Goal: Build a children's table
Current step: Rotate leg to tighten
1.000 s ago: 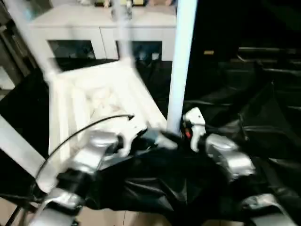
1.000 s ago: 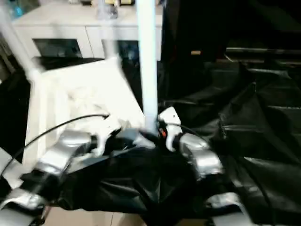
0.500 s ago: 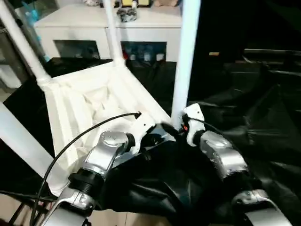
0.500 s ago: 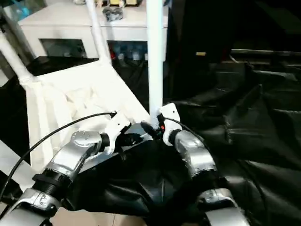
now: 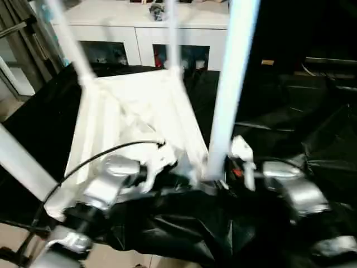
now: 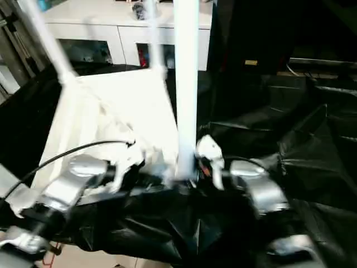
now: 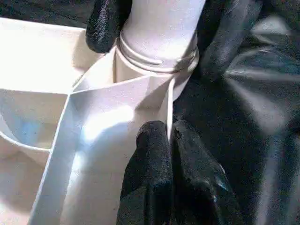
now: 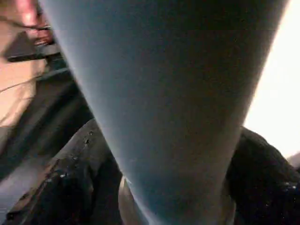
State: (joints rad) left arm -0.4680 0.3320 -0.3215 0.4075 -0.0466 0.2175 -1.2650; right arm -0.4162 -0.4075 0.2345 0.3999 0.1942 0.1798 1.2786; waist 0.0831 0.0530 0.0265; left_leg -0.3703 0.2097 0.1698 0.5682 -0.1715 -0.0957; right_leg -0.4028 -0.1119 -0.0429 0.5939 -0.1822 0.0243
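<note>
The white tabletop [image 5: 134, 111] lies upside down with its ribbed underside up and white legs standing in its corners. The near right leg [image 5: 230, 95] rises from its corner socket [image 7: 154, 61]. My right gripper [image 8: 173, 197] is around the base of this leg, one black finger [image 8: 70, 178] on each side; these fingers [image 7: 105, 23] also show in the left wrist view. My left gripper [image 7: 169, 133] is shut on the tabletop's thin edge wall just beside that socket. Other legs stand at the far left [image 5: 70, 39], the back [image 5: 172, 33] and the near left [image 5: 22, 162].
A white cabinet with glass doors [image 5: 139, 36] stands behind the tabletop. Crumpled black sheeting [image 5: 295, 117] covers the surface under and to the right of the work. A black cable [image 5: 106, 153] runs over my left forearm.
The whole picture has shifted and blurred, so the camera moved. Both grippers stay at the near right corner, the right one around the leg's base and the left one on the rim.
</note>
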